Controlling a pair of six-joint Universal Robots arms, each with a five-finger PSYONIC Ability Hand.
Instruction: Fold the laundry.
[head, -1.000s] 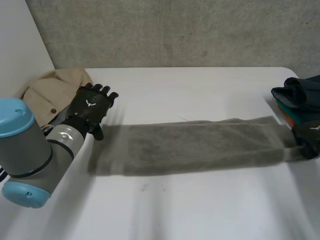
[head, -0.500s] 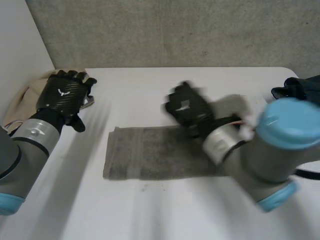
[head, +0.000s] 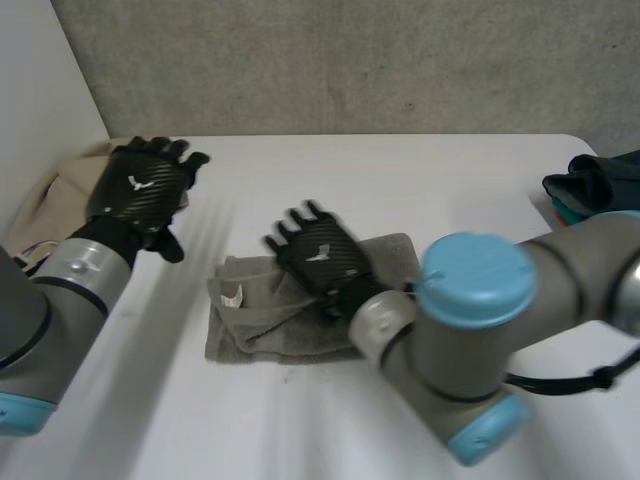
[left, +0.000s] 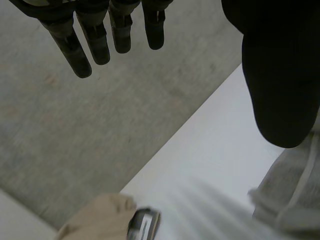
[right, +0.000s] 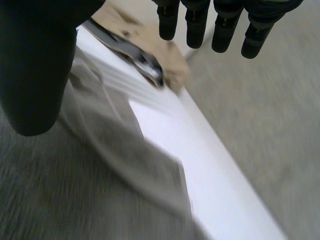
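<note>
A grey towel (head: 245, 322) lies folded in a short, rumpled pad at the middle of the white table (head: 450, 190), a small white label showing near its left edge. My right hand (head: 322, 257) hovers over the pad's middle, open, with its fingers spread and nothing in them. In the right wrist view the towel (right: 80, 195) lies under the palm, with the straight fingers (right: 197, 22) clear of the cloth. My left hand (head: 140, 190) is open above the table's left side, apart from the towel. Its own view shows the straight fingers (left: 95, 40) and the towel's edge (left: 295, 200) beside the thumb.
A beige garment (head: 55, 190) lies at the table's far left edge, with a dark grey band showing at its edge. A stack of dark folded clothes (head: 595, 185) sits at the right edge. A grey wall stands behind the table.
My right hand carried the towel's right end across to the left, folded it over the other half and let go. My left hand drew back to the left, away from the towel.
</note>
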